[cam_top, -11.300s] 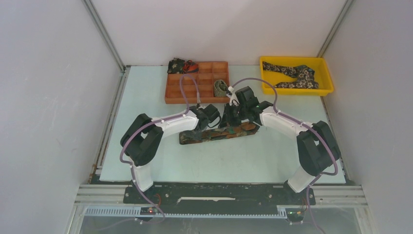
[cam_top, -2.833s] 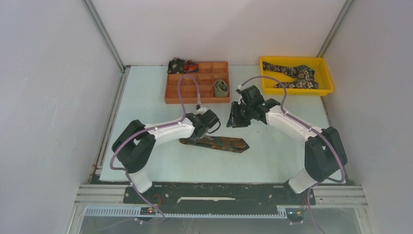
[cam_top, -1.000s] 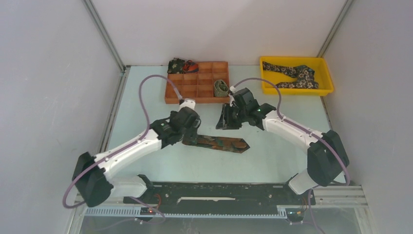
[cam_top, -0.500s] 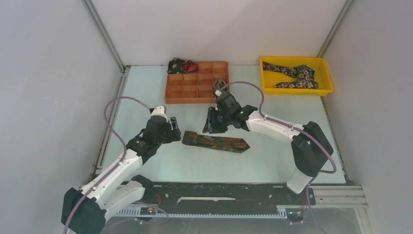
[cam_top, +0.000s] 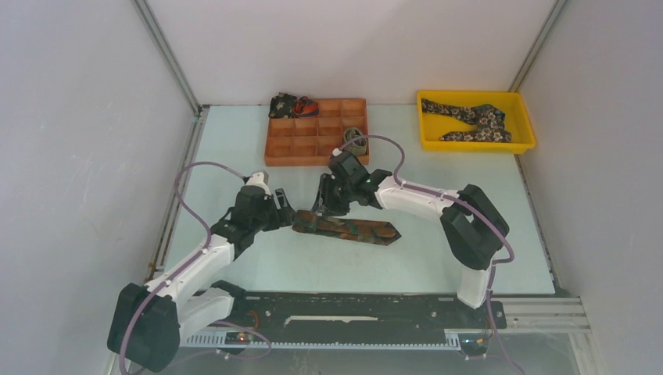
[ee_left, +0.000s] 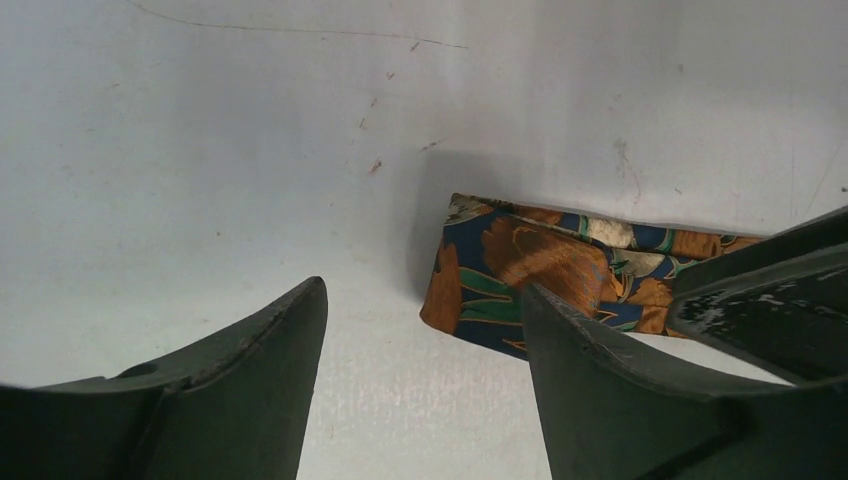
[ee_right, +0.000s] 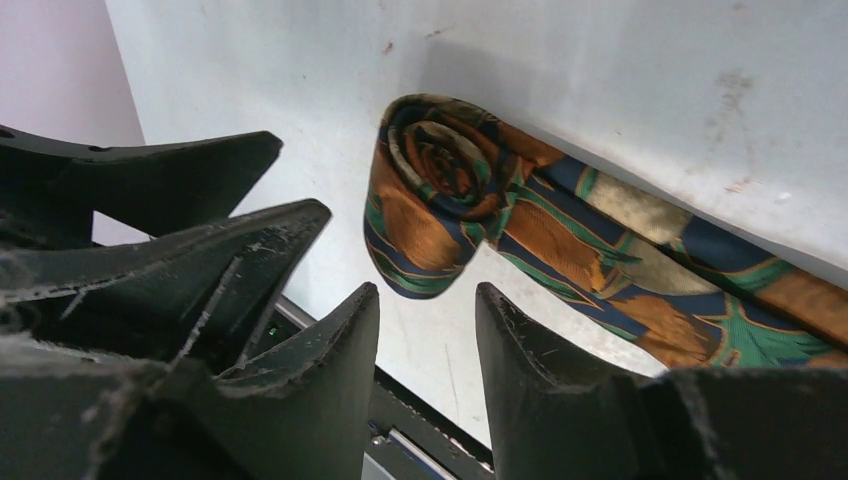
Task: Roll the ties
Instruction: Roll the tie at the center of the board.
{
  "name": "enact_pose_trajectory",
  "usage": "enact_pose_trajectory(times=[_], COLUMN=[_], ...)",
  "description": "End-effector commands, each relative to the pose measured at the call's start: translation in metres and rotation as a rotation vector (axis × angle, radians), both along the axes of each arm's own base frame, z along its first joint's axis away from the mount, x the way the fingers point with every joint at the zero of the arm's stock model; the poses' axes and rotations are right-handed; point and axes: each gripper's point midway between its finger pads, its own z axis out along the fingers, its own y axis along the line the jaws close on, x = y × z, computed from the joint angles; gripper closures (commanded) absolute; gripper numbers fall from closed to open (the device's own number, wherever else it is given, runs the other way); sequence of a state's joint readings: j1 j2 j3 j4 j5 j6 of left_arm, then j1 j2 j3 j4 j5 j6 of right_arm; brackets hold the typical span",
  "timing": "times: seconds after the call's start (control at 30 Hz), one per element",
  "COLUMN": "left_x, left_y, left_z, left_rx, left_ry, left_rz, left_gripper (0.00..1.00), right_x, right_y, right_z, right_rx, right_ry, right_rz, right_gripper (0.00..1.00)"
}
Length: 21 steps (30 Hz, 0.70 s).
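A rust, blue and green patterned tie [cam_top: 348, 228] lies flat on the table, its left end wound into a small coil [ee_right: 440, 170] and its pointed end to the right. My left gripper [cam_top: 284, 217] stands open just left of the coil, and the tie's rolled end [ee_left: 510, 265] lies just beyond its fingertips [ee_left: 285, 325]. My right gripper [cam_top: 320, 208] hovers open over the coil from behind, with nothing between its fingers [ee_right: 510, 330]. The left gripper's fingers [ee_right: 190, 170] show close beside it.
An orange divided tray [cam_top: 313, 148] stands at the back with an olive rolled tie [cam_top: 356, 141] in one compartment and a dark floral bundle [cam_top: 291, 104] at its back-left corner. A yellow bin [cam_top: 477, 144] at the back right holds a floral tie [cam_top: 469, 117].
The right gripper has moved left and down to the tie's coiled end. The left arm swung out left, then its gripper came back toward that end.
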<state>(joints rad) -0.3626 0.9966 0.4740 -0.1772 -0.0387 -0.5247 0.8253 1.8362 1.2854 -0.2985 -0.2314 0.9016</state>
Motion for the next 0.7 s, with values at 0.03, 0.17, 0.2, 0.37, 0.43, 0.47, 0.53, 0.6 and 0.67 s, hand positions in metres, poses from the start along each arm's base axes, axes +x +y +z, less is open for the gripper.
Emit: enact_pose_trajectory(times=[0.03, 0.17, 0.2, 0.37, 0.43, 0.47, 0.53, 0.6, 0.67], left_x=[0.010, 0.009, 0.009, 0.008, 0.008, 0.008, 0.008, 0.007, 0.007], left_y=[-0.013, -0.014, -0.014, -0.016, -0.017, -0.018, -0.021, -0.024, -0.027], left_z=[0.010, 0.007, 0.007, 0.006, 0.004, 0.003, 0.002, 0.001, 0.000], left_rx=[-0.068, -0.066, -0.066, -0.074, -0.076, -0.079, -0.087, -0.098, -0.107], left_ry=[-0.039, -0.031, -0.030, -0.032, -0.026, -0.022, -0.017, -0.015, -0.010], left_rz=[-0.032, -0.039, -0.040, -0.049, -0.056, -0.061, -0.072, -0.083, -0.101], left_gripper=[0.23, 0.24, 0.24, 0.24, 0.24, 0.24, 0.24, 0.24, 0.24], right_x=[0.009, 0.006, 0.004, 0.000, 0.000, 0.000, 0.001, 0.002, 0.003], right_y=[0.028, 0.033, 0.034, 0.034, 0.033, 0.033, 0.033, 0.032, 0.030], right_z=[0.016, 0.009, 0.006, -0.003, -0.007, -0.009, -0.011, -0.014, -0.018], right_rx=[0.051, 0.036, 0.028, 0.005, -0.003, -0.007, -0.009, -0.014, -0.022], right_ry=[-0.024, 0.000, 0.008, 0.030, 0.034, 0.036, 0.039, 0.041, 0.044], right_rz=[0.000, 0.010, 0.012, 0.013, 0.013, 0.013, 0.013, 0.015, 0.015], right_gripper=[0.57, 0.58, 0.59, 0.62, 0.63, 0.64, 0.66, 0.68, 0.70])
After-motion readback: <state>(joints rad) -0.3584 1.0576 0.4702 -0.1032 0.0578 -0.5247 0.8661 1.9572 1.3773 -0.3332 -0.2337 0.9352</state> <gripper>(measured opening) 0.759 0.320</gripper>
